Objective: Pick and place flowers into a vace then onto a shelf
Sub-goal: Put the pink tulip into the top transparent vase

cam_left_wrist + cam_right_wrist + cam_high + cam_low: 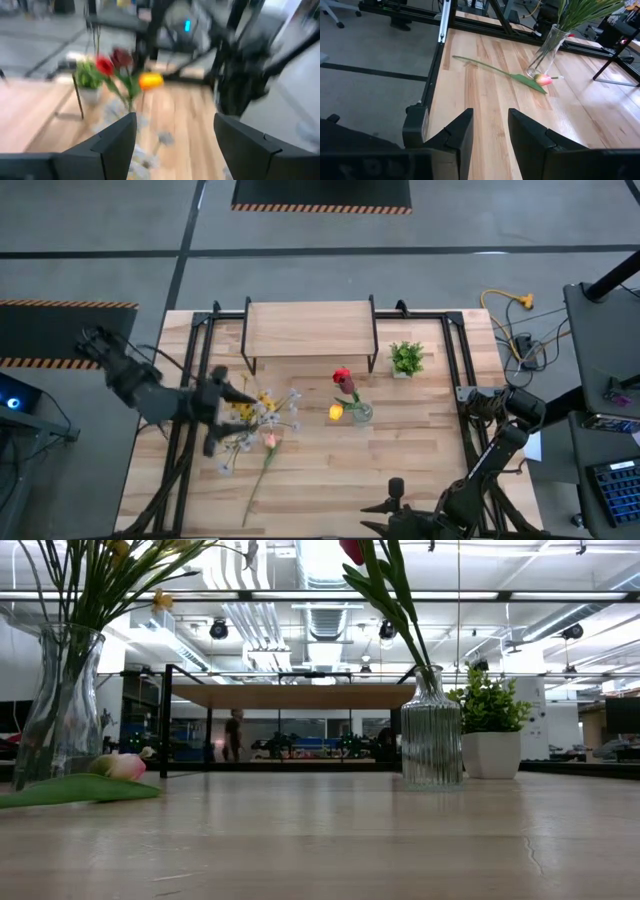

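Observation:
A ribbed glass vase (pixel 360 413) (pixel 432 735) stands mid-table holding red (pixel 343 377) and orange (pixel 336 412) flowers. Left of it, a second clear vase (pixel 547 47) (pixel 60 705) holds sprays of white and yellow blossoms (pixel 262 408). A pink tulip (pixel 268 442) (pixel 543 79) lies flat on the table beside that vase, its stem running toward the near edge. The shelf (pixel 310 328) stands at the far middle. My left gripper (pixel 232 392) (pixel 175 120) hovers open above the left vase, holding nothing. My right gripper (pixel 385 502) (pixel 490 117) waits mostly closed near the front edge, pointing at the tulip.
A small potted plant (pixel 406 358) (pixel 490 730) stands right of the shelf. Black frame rails (pixel 190 410) run along the table's left and right sides. Bare wood lies between the two vases and the near edge (pixel 330 480).

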Robot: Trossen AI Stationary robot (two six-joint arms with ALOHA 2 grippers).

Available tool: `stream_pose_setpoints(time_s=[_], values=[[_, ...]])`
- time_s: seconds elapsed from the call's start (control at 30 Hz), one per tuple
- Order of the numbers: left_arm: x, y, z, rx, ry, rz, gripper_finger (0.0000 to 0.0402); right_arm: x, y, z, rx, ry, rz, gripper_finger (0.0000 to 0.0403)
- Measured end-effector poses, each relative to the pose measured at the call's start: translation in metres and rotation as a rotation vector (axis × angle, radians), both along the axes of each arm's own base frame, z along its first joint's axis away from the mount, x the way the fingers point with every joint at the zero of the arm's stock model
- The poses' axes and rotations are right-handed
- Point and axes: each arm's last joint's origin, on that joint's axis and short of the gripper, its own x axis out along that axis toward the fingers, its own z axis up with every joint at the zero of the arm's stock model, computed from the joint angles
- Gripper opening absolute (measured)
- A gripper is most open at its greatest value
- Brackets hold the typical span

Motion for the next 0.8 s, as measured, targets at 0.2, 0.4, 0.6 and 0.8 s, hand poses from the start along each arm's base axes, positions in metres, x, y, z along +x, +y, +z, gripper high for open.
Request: stream_pose_setpoints(time_s=[0.2, 0.4, 0.6, 0.8], values=[[0.016, -0.035, 0.025, 0.050, 0.069, -0.074, 0.0248, 0.000, 0.000, 0.000, -0.013, 0.002, 0.005, 0.0111], [0.027, -0.079, 0.053, 0.117, 0.079, -0.097, 0.0248, 0.000, 0.000, -0.001, -0.027, 0.008, 0.007, 0.0112], [0.033, -0.129, 0.053, 0.212, 0.157, -0.088, 0.0248, -0.001, -0.001, -0.001, -0.023, 0.009, 0.005, 0.0112], [0.034, -0.174, 0.044, 0.200, 0.221, -0.059, 0.0248, 0.000, -0.001, 0.000, 0.005, 0.001, -0.005, 0.0112]])
